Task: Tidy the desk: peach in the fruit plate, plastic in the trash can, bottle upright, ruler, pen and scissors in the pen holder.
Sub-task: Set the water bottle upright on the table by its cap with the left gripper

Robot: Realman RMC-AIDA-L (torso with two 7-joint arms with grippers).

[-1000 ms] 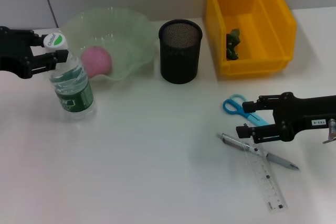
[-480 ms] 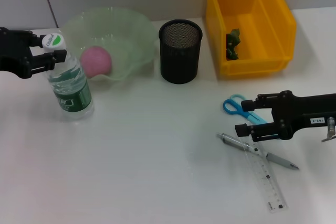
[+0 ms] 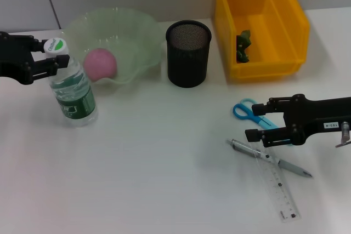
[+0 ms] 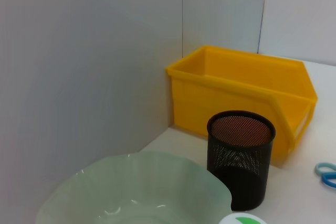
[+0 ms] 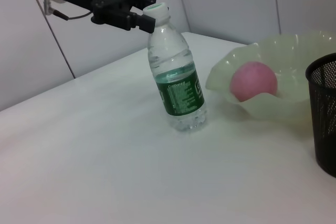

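**Bottle still leaning in the left arm's grip**

Bottle [image 3: 72, 89] was the news at the left end of the desk. A second earlier it leaned with its cap pinched in the left gripper [image 3: 48, 61]; half a second on it leaned the same way, and at this moment it was still held just in front of the fruit plate [image 3: 137, 31]. The left gripper had drawn back toward the desk's left edge, its fingers spread on either side of the white cap and, as far as I could see, still pressing it. From the right wrist view the bottle looked tilted and still held, so I judged that step not yet done.

Across the same second the right gripper [image 3: 253, 121] had barely stirred. It hung low over the stationery, fingers apart and holding nothing, with the blue scissors [image 3: 248, 110] lying partly under it. The pen [image 3: 269, 158] and the clear ruler [image 3: 279, 187] lay crossed on the table [image 3: 164, 179] just nearer the robot.

The rest stood sorted. The peach [image 3: 101, 63] sat in the fruit plate, and the green scrap of plastic [image 3: 243, 45] lay inside the yellow trash can [image 3: 285, 26]. The black mesh pen holder [image 3: 188, 53] stood between plate and bin, empty so far as I could tell. What remained besides the bottle, to my eye, was the right arm's work: three items into that holder, scissors likely first.
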